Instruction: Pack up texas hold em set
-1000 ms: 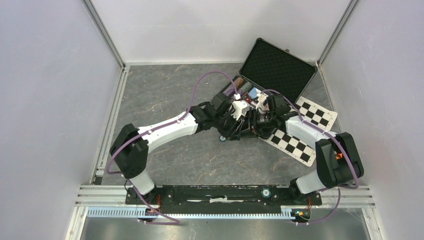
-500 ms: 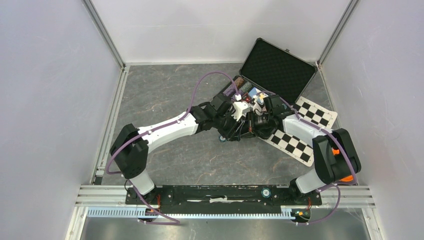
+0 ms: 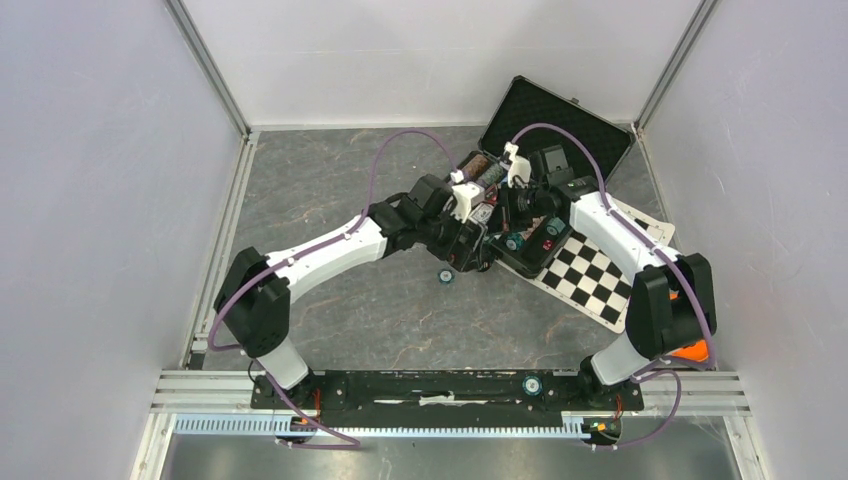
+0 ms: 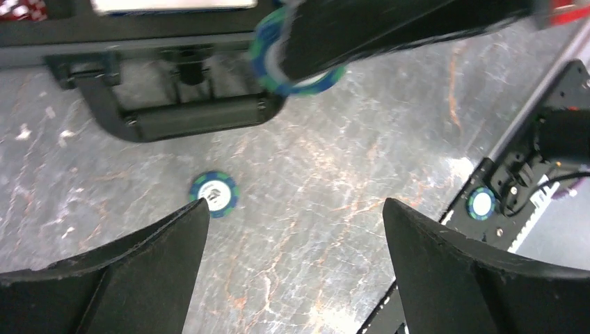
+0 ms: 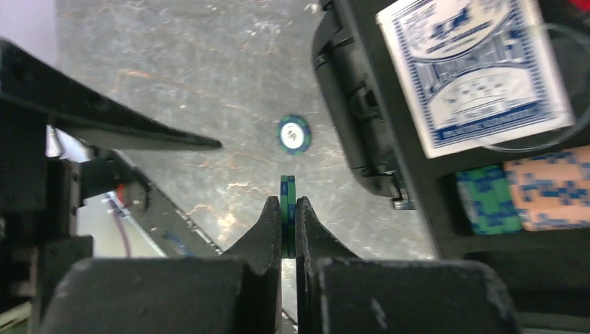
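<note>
The open black case [image 3: 556,126] lies at the back right. Inside it I see a blue-and-white card deck [image 5: 473,73] and rows of green chips [image 5: 489,200] and orange chips [image 5: 549,195]. My right gripper [image 5: 288,203] is shut on a thin stack of green-and-blue chips [image 5: 288,189], held edge-on above the table beside the case. These chips [image 4: 300,75] also show at the top of the left wrist view. One loose blue-green chip [image 3: 445,277] [image 4: 214,194] [image 5: 294,133] lies flat on the table. My left gripper [image 4: 296,209] is open and holds nothing, well above the table near that chip.
The case's carry handle [image 4: 191,120] juts toward the loose chip. A checkerboard sheet [image 3: 592,275] lies under the case's right side. The arms' base rail [image 3: 440,385] runs along the near edge. Walls close in on three sides.
The left gripper has opened wide. The right gripper has closed on the chips and moved up toward the case. Both wrists have shifted toward the back.
</note>
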`<state>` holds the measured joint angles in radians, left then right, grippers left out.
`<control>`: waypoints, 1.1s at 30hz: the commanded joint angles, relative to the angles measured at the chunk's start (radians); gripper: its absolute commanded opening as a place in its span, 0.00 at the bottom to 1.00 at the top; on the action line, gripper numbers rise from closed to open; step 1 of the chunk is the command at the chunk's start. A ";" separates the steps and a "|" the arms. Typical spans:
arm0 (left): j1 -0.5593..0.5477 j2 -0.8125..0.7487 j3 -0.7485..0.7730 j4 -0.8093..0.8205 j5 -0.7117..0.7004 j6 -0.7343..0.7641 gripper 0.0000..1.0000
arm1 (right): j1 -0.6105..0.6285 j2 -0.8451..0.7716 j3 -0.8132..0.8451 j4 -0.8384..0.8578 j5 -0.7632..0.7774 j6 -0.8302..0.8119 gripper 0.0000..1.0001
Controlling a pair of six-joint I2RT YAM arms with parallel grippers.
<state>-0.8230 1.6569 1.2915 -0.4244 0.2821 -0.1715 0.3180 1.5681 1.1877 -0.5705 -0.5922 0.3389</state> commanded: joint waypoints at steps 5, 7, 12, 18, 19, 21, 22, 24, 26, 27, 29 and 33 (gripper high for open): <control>0.044 0.033 0.029 -0.130 -0.153 -0.079 0.98 | -0.002 -0.036 0.055 -0.108 0.270 -0.276 0.00; 0.044 0.067 0.045 -0.151 -0.168 -0.088 0.96 | 0.002 -0.037 0.047 -0.108 0.317 -0.304 0.00; 0.043 0.137 0.065 -0.166 -0.201 -0.095 0.92 | 0.023 -0.022 0.059 -0.100 0.403 -0.331 0.00; 0.036 0.194 0.078 -0.174 -0.233 -0.103 0.88 | 0.045 0.004 0.055 -0.090 0.436 -0.369 0.00; 0.035 0.202 0.081 -0.174 -0.236 -0.104 0.88 | 0.048 0.008 0.052 -0.087 0.444 -0.372 0.00; 0.030 0.215 0.083 -0.171 -0.238 -0.106 0.87 | 0.054 0.014 0.044 -0.074 0.455 -0.379 0.00; 0.028 0.221 0.086 -0.171 -0.240 -0.105 0.86 | 0.057 0.018 0.039 -0.069 0.458 -0.384 0.00; 0.024 0.232 0.092 -0.171 -0.245 -0.102 0.85 | 0.066 0.024 0.030 -0.055 0.471 -0.395 0.00; 0.020 0.239 0.092 -0.166 -0.252 -0.102 0.84 | 0.078 0.031 0.018 -0.039 0.496 -0.410 0.00; 0.018 0.243 0.092 -0.164 -0.254 -0.101 0.83 | 0.084 0.035 0.009 -0.030 0.512 -0.419 0.00; 0.015 0.250 0.094 -0.163 -0.258 -0.100 0.82 | 0.093 0.042 -0.005 -0.019 0.537 -0.436 0.00; 0.006 0.254 0.085 -0.165 -0.276 -0.097 0.81 | 0.108 0.053 -0.038 -0.007 0.579 -0.461 0.00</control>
<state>-0.8062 1.9064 1.3491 -0.5972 0.0387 -0.2462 0.4118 1.6096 1.1797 -0.6212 -0.0795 -0.0761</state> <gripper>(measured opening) 0.821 0.040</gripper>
